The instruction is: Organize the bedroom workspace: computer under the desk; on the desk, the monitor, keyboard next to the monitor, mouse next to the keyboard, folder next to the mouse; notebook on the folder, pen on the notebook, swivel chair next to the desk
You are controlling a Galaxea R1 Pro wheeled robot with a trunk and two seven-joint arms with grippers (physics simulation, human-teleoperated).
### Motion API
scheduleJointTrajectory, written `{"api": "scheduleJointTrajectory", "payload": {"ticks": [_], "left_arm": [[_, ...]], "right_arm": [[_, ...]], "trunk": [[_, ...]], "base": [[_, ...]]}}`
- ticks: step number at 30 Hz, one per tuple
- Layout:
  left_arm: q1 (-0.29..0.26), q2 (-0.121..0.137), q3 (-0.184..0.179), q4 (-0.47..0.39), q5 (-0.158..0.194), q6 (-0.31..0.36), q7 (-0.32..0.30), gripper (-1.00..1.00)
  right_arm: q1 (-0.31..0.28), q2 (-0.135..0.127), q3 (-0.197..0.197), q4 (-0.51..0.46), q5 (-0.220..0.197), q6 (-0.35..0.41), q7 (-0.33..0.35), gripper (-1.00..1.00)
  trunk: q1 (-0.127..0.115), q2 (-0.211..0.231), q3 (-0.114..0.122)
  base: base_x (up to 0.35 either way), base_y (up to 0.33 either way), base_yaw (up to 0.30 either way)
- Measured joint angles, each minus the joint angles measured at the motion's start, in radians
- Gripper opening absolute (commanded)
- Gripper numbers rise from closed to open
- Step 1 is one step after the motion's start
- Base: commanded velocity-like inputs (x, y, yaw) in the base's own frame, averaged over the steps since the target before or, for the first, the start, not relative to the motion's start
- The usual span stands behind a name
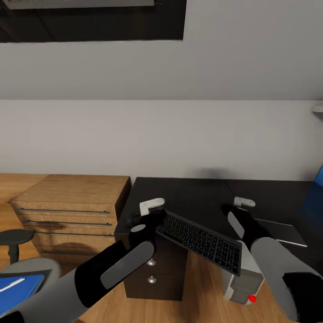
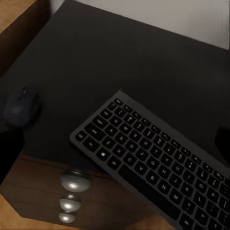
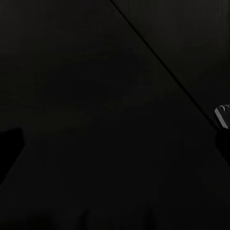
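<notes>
Over the black desk (image 1: 197, 197), neither arm holds the keyboard (image 1: 199, 240).

A low light-wood drawer unit (image 1: 67, 211) stands against the pale wall (image 1: 161, 134), its four drawer fronts carrying long thin metal handles. A grey swivel chair with a dark armrest on a thin post stands on the wooden floor (image 1: 206, 287) in front of it. High on the sloped ceiling sits a dark rectangular window (image 1: 89, 20). At the far right edge, a small pale shelf corner (image 1: 317, 108) juts from the wall.

Slim black keyboard (image 1: 199, 241) tilted over black desk (image 1: 193, 197) edge, mouse (image 2: 20, 107) beside.
</notes>
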Motion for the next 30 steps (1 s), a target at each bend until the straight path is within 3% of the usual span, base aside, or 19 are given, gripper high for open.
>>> {"api": "scheduleJointTrajectory", "payload": {"ticks": [2, 5, 10, 12, 16, 17, 19, 26, 30], "left_arm": [[0.0, 0.001, 0.001, 0.008, 0.0, -0.013, 0.0, 1.0], [0.0, 0.002, 0.011, 0.023, 0.001, -0.033, 0.0, 1.0], [0.0, 0.002, 0.019, 0.028, 0.001, -0.038, 0.0, 1.0], [0.0, 0.002, 0.021, 0.029, 0.001, -0.04, 0.001, 1.0], [0.0, 0.002, 0.021, 0.029, -0.001, -0.04, 0.002, 1.0], [0.0, 0.002, 0.021, 0.026, -0.002, -0.042, 0.002, 1.0], [0.0, 0.002, 0.021, 0.026, -0.001, -0.042, 0.002, 1.0], [0.0, 0.002, 0.02, 0.026, -0.002, -0.042, 0.002, 1.0], [0.0, 0.002, 0.019, 0.025, -0.002, -0.042, 0.002, 1.0]], "right_arm": [[0.028, 0.0, 0.0, -0.06, 0.001, 0.001, 0.0, 1.0], [0.19, -0.003, -0.001, -0.369, 0.002, 0.028, -0.002, 1.0], [0.368, -0.003, 0.001, -0.667, 0.002, 0.101, -0.002, 1.0], [0.448, -0.002, -0.001, -0.82, -0.002, 0.164, -0.002, 1.0], [0.488, -0.002, -0.028, -0.907, -0.043, 0.217, -0.002, 1.0], [0.503, -0.004, -0.064, -0.946, -0.138, 0.24, -0.004, 1.0], [0.508, -0.004, -0.074, -0.982, -0.183, 0.243, -0.004, 1.0], [0.515, -0.003, -0.076, -1.002, -0.206, 0.244, -0.004, 1.0], [0.519, 0.0, -0.076, -1.001, -0.213, 0.243, -0.004, 1.0]], "trunk": [[-0.008, 0.014, 0.006], [-0.019, 0.035, 0.016], [-0.038, 0.07, 0.031], [-0.042, 0.077, 0.035], [-0.042, 0.077, 0.035], [-0.042, 0.077, 0.035], [-0.042, 0.077, 0.035], [-0.042, 0.077, 0.035], [-0.042, 0.077, 0.035]], "base": [[0.0, 0.0, 0.0], [0.0, 0.0, 0.0], [0.0, 0.0, 0.0], [0.0, 0.0, 0.0], [0.0, 0.0, 0.0], [0.0, 0.0, 0.0], [0.0, 0.0, 0.0], [-0.017, 0.011, 0.0], [-0.286, 0.148, 0.0]]}}
